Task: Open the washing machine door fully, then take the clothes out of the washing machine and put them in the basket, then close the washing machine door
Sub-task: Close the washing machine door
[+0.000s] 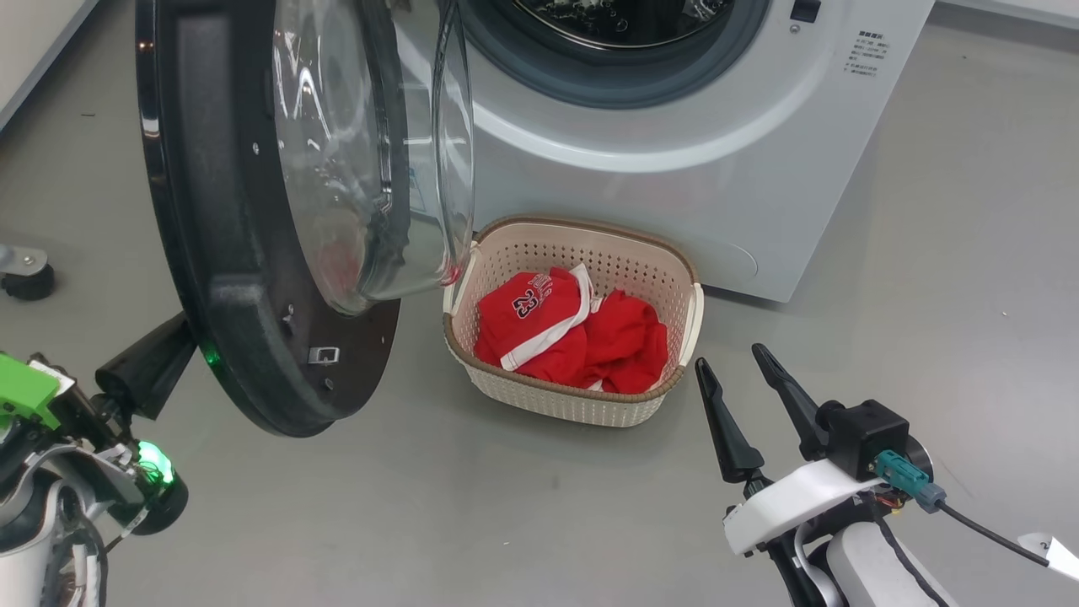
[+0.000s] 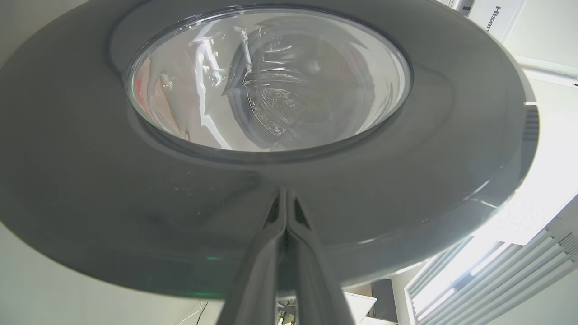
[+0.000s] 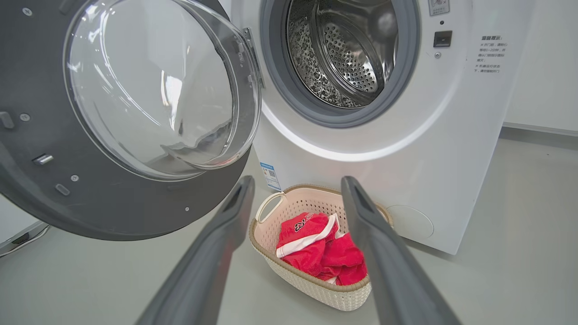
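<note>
The washing machine door stands swung open to the left of the washing machine, its glass bowl facing the drum, which looks empty. The red clothes, one with a black 23, lie in the cream basket on the floor in front of the machine. My left gripper is shut, its tips against the door's glossy outer face below the window; in the left wrist view its fingers are pressed together. My right gripper hangs open and holds nothing, just right of the basket.
A caster wheel stands on the grey floor at the far left. A blue label sits low on the washer's front beside the basket's handle. Open floor lies to the right of the machine and in front of the basket.
</note>
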Tool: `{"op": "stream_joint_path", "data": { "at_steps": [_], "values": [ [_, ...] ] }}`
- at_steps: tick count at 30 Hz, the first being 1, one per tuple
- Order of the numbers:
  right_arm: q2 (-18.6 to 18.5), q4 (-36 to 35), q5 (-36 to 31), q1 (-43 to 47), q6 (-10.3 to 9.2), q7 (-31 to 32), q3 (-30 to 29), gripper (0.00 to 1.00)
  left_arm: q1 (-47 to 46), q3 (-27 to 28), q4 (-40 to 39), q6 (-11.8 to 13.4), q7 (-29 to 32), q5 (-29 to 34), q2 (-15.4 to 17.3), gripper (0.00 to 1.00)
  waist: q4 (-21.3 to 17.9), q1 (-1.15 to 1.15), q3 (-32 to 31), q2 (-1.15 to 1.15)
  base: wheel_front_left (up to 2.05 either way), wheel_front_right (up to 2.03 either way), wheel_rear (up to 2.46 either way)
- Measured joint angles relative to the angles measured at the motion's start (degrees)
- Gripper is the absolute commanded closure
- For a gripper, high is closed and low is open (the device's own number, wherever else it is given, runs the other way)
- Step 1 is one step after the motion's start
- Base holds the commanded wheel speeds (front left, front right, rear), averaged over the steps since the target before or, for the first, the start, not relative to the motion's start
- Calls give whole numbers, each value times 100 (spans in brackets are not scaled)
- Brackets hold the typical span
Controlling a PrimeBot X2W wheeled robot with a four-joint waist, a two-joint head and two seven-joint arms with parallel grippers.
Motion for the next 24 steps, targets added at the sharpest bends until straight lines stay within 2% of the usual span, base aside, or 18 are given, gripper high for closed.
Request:
{"op": "stream_joint_path", "data": {
  "at_steps": [11,24],
  "values": [
    [4,12,0,-6,1,0,60,0,83,-178,-102,0,156,-291,-62,100,-91,0,-65,0,0,0,0],
    [15,52,0,-23,1,0,90,0,205,-265,-386,0,144,-665,-281,100,-456,0,-54,0,0,0,0]
  ]
}}
